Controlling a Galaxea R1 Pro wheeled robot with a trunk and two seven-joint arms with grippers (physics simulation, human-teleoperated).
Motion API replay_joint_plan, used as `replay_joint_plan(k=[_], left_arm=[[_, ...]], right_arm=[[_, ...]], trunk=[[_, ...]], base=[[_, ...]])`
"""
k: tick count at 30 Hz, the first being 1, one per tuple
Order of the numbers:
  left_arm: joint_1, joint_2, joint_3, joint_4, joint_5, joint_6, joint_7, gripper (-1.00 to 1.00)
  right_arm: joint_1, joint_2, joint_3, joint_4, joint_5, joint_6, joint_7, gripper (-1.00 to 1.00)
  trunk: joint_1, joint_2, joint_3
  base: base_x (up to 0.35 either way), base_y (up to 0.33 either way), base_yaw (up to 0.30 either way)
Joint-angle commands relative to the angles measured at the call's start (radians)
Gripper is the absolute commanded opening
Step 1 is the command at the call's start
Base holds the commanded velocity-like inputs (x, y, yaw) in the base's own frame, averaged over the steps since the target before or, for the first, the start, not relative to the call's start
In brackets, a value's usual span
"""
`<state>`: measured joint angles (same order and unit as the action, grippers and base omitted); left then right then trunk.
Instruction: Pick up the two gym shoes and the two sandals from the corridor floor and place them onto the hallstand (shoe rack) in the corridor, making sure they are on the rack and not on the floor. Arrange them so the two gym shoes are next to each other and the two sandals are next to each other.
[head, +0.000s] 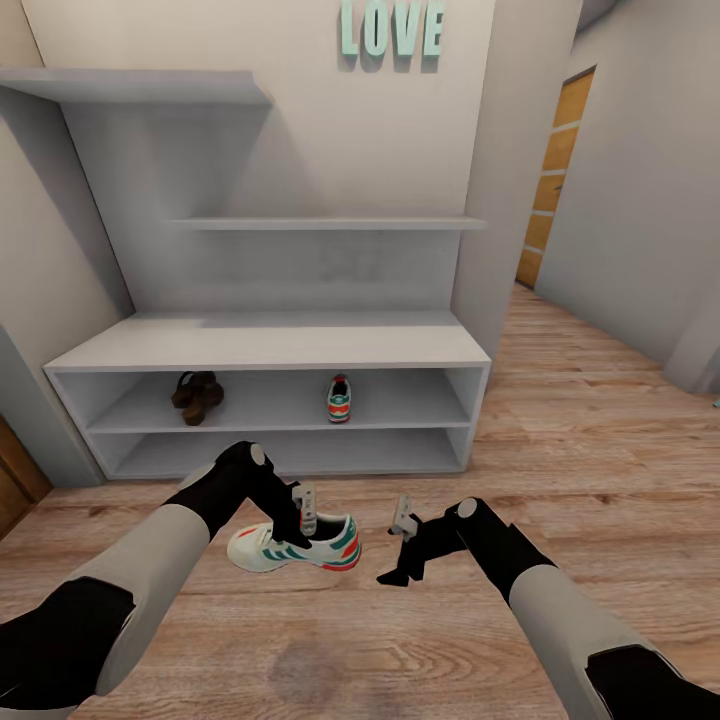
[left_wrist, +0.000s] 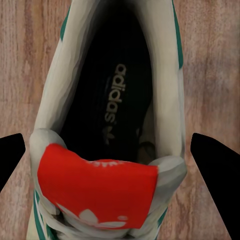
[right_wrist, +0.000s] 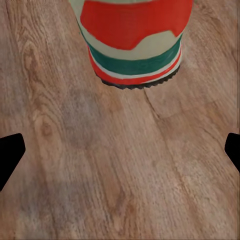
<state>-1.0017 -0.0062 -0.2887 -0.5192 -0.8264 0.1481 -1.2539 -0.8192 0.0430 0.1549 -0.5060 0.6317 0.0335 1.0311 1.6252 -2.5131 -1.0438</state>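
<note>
Left fingers (head: 305, 505): spread apart, hanging straight over the gym shoe on the floor (head: 296, 545). In my left wrist view the two dark fingertips (left_wrist: 214, 170) stand on either side of the shoe's opening, clear of its walls, with floor planks showing past them. I cannot tell whether they reach as low as the collar.

Right fingers (head: 403, 519): apart as well, with nothing between them. They hang low over bare planks just to the right of that shoe. In my right wrist view a fingertip (right_wrist: 10, 155) shows at each edge, and the shoe's heel (right_wrist: 135, 45) with its red patch, green band and dark sole edge lies ahead of them.

Gym shoe on the floor: lying on the corridor floor (head: 560, 480) in front of the hallstand (head: 270, 350), on its sole, white with teal stripes and red-orange trim. My left wrist view looks down into it (left_wrist: 115, 115), with its dark insole and red tongue.

Second gym shoe (head: 339, 398): standing on the upper of the two low open shelves, right of the middle, one end facing me.

Sandals (head: 196, 395): both brown sandals on that same shelf, toward its left, close together. They sit well apart from the shoe on the shelf.

Hallstand: pale grey, broad flat top bare, stepped wall shelves above it.

Wall: teal letters reading LOVE (head: 391, 28) above the hallstand.
</note>
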Motion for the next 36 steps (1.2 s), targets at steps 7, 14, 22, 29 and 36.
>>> replay_joint_plan(k=[7, 14, 22, 29, 36], left_arm=[[0.000, 0.000, -0.001, 0.001, -0.001, -0.002, -0.050, -1.00], [0.000, -0.001, -0.003, 0.001, -0.002, -0.002, -0.085, -1.00], [0.000, -0.001, -0.026, 0.001, -0.002, -0.002, -0.094, -1.00], [0.000, -0.001, -0.036, 0.001, -0.001, -0.001, -0.094, -1.00], [0.000, -0.001, -0.039, 0.001, 0.001, -0.001, -0.094, -1.00]], right_arm=[[0.000, -0.001, 0.000, -0.010, 0.001, 0.001, -0.001, 1.00], [0.000, -0.001, 0.000, -0.012, 0.002, 0.002, -0.002, 1.00], [0.000, 0.000, 0.000, -0.013, 0.000, 0.002, -0.003, 1.00], [0.000, 0.006, 0.000, -0.014, -0.001, 0.002, -0.003, 1.00], [0.000, 0.017, 0.000, -0.014, -0.002, 0.002, -0.003, 1.00]], trunk=[[0.000, 0.000, 0.000], [0.000, 0.000, 0.000], [0.000, 0.000, 0.000], [0.000, 0.000, 0.000], [0.000, 0.000, 0.000]], base=[[0.000, 0.000, 0.000], [0.000, 0.000, 0.000], [0.000, 0.000, 0.000], [0.000, 0.000, 0.000], [0.000, 0.000, 0.000]])
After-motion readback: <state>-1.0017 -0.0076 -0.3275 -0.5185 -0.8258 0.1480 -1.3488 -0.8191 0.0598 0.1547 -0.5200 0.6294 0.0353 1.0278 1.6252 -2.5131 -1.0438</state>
